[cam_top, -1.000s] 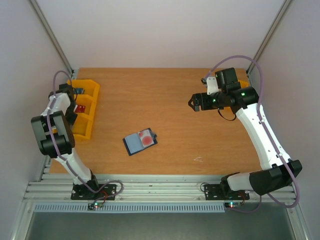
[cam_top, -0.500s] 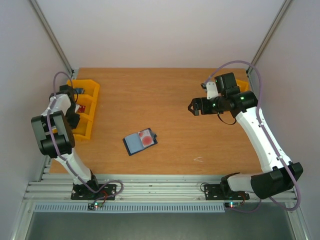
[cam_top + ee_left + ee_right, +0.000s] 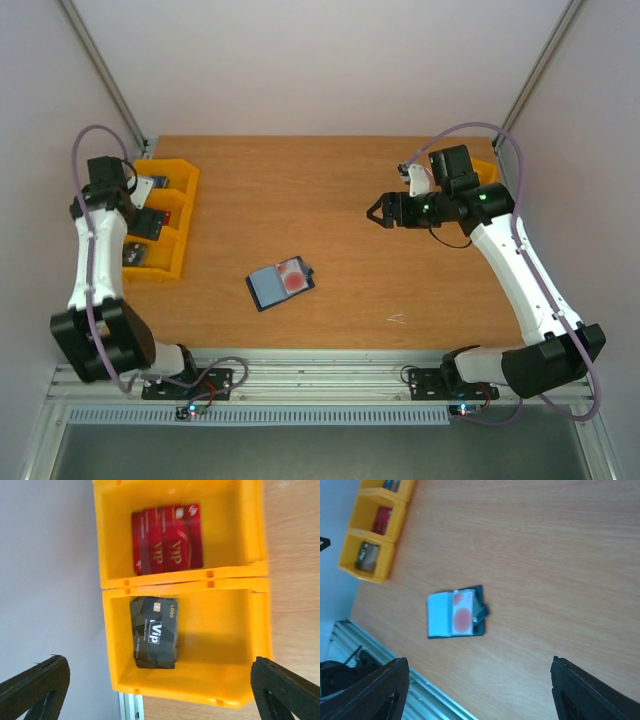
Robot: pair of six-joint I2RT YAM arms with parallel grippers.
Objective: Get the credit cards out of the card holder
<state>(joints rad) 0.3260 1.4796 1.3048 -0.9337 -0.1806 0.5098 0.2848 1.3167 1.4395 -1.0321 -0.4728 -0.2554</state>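
Spread wide and empty, the left hand (image 3: 148, 226) hangs over the yellow plastic bins (image 3: 186, 215), above a black card (image 3: 155, 632). On the tabletop (image 3: 400, 290) the dark navy folding card holder (image 3: 280, 283) lies open, baring its pale, red-marked credit card (image 3: 292, 277) for picking. The right hand (image 3: 378, 212), wide and empty, hovers well apart.

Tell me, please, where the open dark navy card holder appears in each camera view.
Top external: the dark navy folding card holder lies open on the wooden table, left of centre.
Left wrist: not in it.
Right wrist: left of centre, the pale red-marked card showing inside.
Shared landmark: the yellow plastic bins, in all three views.
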